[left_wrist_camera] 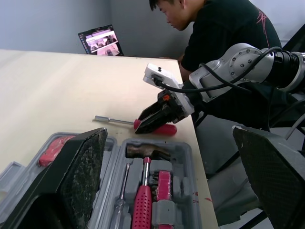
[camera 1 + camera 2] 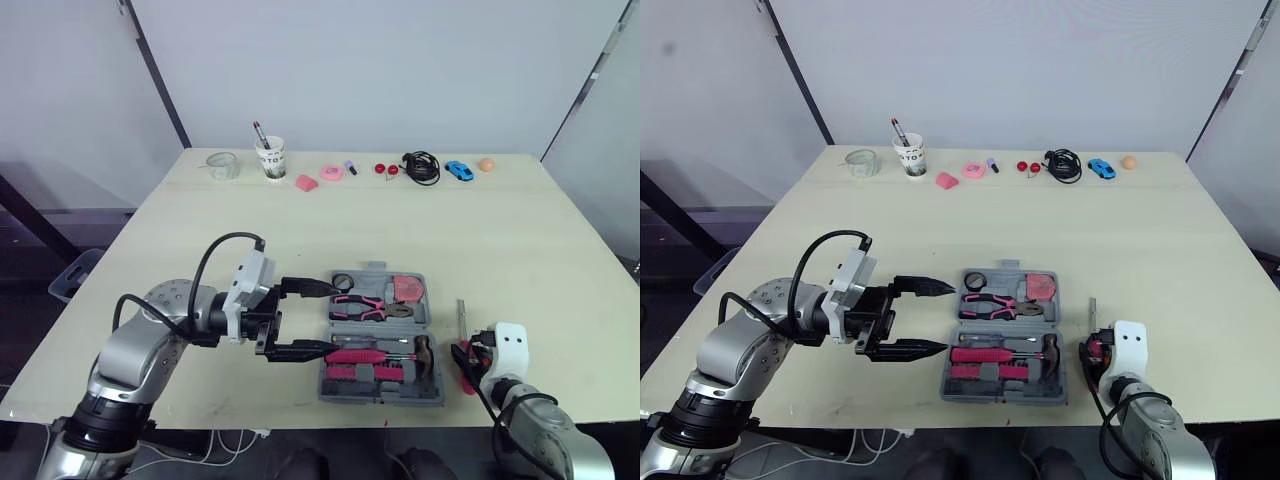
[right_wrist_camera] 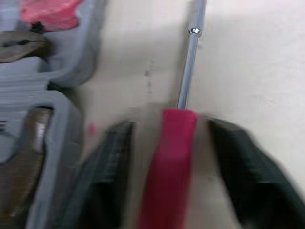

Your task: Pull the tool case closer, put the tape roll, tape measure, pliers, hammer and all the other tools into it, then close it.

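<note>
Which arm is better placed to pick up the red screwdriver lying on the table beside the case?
The right. The right tool, open, has a finger on each side of the screwdriver handle, right of the case. The left tool, also open, is at the case's opposite side.

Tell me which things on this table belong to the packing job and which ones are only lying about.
Job in hand: the tool case; the pliers and hammer already in it; the red screwdriver lying beside it.

Lying about, along the far edge of the table: cup with a pen, black cable, blue toy car, orange ball.
</note>
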